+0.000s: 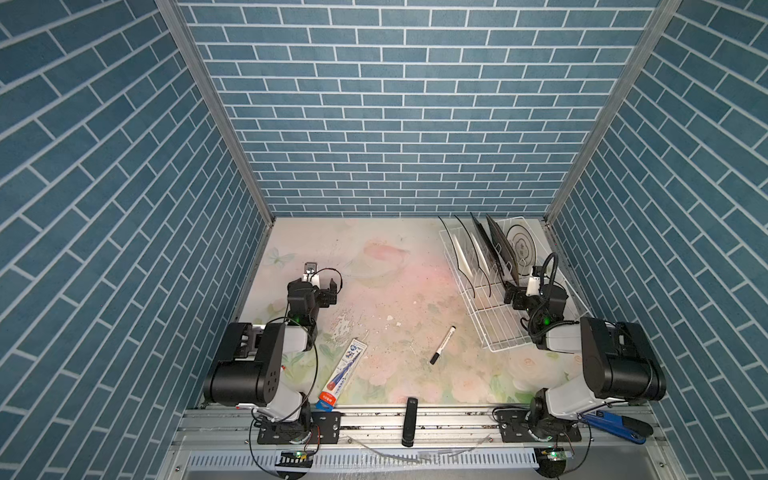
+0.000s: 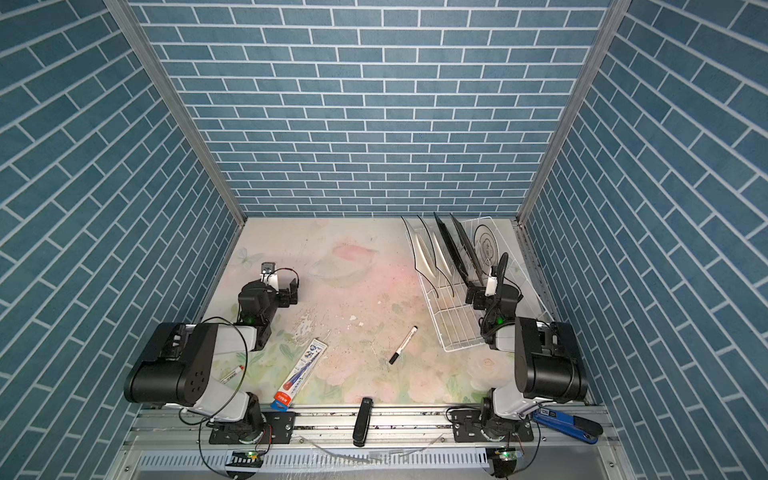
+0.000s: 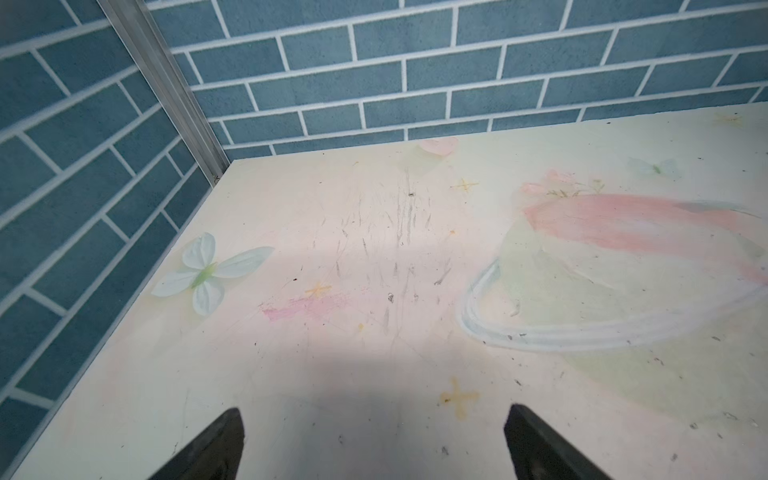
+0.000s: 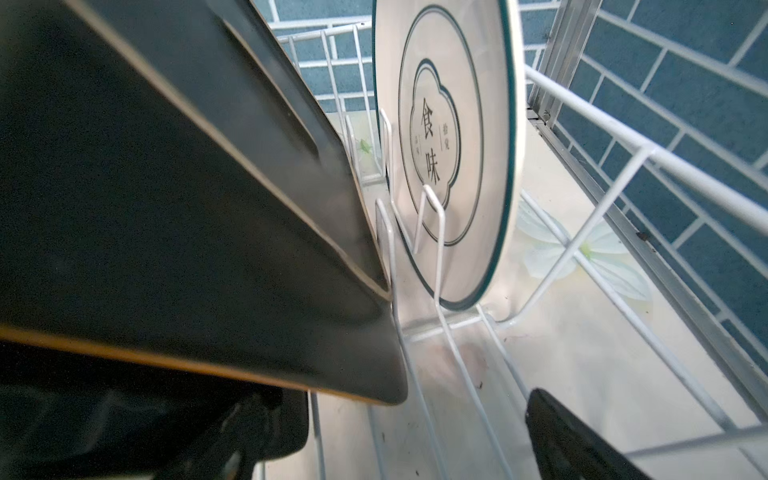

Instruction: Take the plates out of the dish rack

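The white wire dish rack (image 1: 492, 328) (image 2: 453, 330) stands at the back right. Upright in it are pale dark-rimmed square plates (image 1: 461, 253), black square plates (image 1: 500, 249) (image 2: 465, 249) and a round white plate (image 1: 524, 245) (image 4: 449, 145) with dark rings and an emblem. My right gripper (image 1: 513, 293) (image 4: 415, 428) is inside the rack and open. The lower corner of the nearest black plate (image 4: 187, 249) hangs between its jaws, with a gap to the far finger. My left gripper (image 1: 312, 286) (image 3: 374, 444) is open over bare table at the left, holding nothing.
A black-and-white marker (image 1: 442, 345) and a toothpaste box (image 1: 343, 368) lie on the floral table. A black bar (image 1: 409, 422) and a blue-handled tool (image 1: 615, 424) rest on the front rail. Brick walls close in three sides, and the rack sits near the right one.
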`<state>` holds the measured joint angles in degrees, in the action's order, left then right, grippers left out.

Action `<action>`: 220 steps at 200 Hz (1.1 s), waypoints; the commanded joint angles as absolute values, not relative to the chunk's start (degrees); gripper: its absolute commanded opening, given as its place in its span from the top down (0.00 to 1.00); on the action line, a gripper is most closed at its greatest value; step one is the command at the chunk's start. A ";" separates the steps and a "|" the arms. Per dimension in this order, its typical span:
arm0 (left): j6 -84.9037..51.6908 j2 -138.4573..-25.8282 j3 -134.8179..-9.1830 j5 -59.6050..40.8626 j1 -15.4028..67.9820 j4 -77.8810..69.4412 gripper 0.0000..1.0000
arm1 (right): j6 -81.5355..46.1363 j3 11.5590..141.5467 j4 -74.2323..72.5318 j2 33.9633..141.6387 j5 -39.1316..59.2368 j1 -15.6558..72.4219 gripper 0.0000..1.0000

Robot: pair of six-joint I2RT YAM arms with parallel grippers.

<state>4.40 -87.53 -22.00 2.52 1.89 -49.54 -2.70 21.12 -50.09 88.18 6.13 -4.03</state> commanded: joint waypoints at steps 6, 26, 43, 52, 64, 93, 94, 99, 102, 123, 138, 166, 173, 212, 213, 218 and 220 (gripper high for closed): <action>4.42 -87.60 -22.41 2.37 1.76 -49.22 0.00 | -2.02 22.32 -49.90 88.29 6.52 -4.05 0.01; 4.41 -87.67 -22.41 2.37 1.71 -49.22 0.00 | -2.03 22.44 -49.92 88.29 6.59 -4.13 0.01; 4.42 -87.63 -22.39 2.37 1.74 -49.22 0.00 | -2.07 22.34 -49.88 88.25 6.59 -4.06 0.01; 4.42 -87.59 -22.41 2.37 1.76 -49.22 0.00 | -2.08 22.37 -49.89 88.26 6.52 -4.04 0.01; 4.48 -87.56 -22.33 2.53 1.76 -49.35 0.00 | -2.08 22.34 -49.85 88.26 6.56 -4.09 0.01; 4.66 -87.53 -22.15 3.16 2.11 -49.66 0.00 | -2.02 22.32 -49.92 88.30 6.57 -4.04 0.01; 4.66 -87.53 -22.15 3.21 2.11 -49.66 0.00 | -2.02 22.32 -49.92 88.30 6.57 -4.04 0.01; 4.66 -87.57 -22.13 3.25 2.15 -49.66 0.00 | -2.07 22.34 -49.92 88.24 6.59 -4.04 0.01; 4.66 -87.54 -22.15 3.25 2.14 -49.66 0.00 | -2.03 22.34 -49.86 88.26 6.59 -4.04 0.01; 4.65 -87.63 -22.24 3.16 2.11 -49.57 0.00 | -2.02 22.36 -49.92 88.27 6.59 -4.09 0.01; 4.66 -87.58 -22.23 3.08 2.11 -49.57 0.00 | -2.07 22.38 -49.88 88.32 6.59 -4.05 0.01; 4.57 -87.58 -22.32 2.99 2.11 -49.40 0.00 | -2.02 22.37 -49.85 88.33 6.58 -4.05 0.01; 4.61 -87.58 -22.32 2.99 2.11 -49.41 0.00 | -2.03 22.39 -49.80 88.34 6.59 -4.04 0.01; 4.56 -87.63 -22.39 3.08 2.03 -49.31 0.00 | -2.02 22.32 -49.92 88.29 6.59 -4.04 0.01; 4.52 -87.63 -22.40 3.08 2.02 -49.31 0.00 | -2.07 22.32 -49.92 88.25 6.59 -4.04 0.01; 4.51 -87.60 -22.37 3.08 2.02 -49.32 0.00 | -2.02 22.32 -49.91 88.25 6.59 -4.04 0.01; 4.51 -87.62 -22.38 3.08 2.02 -49.33 0.00 | -2.02 22.32 -49.92 88.29 6.59 -4.06 0.01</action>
<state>4.40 -87.53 -22.00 2.76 2.00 -49.54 -2.70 21.12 -50.06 88.18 6.11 -4.03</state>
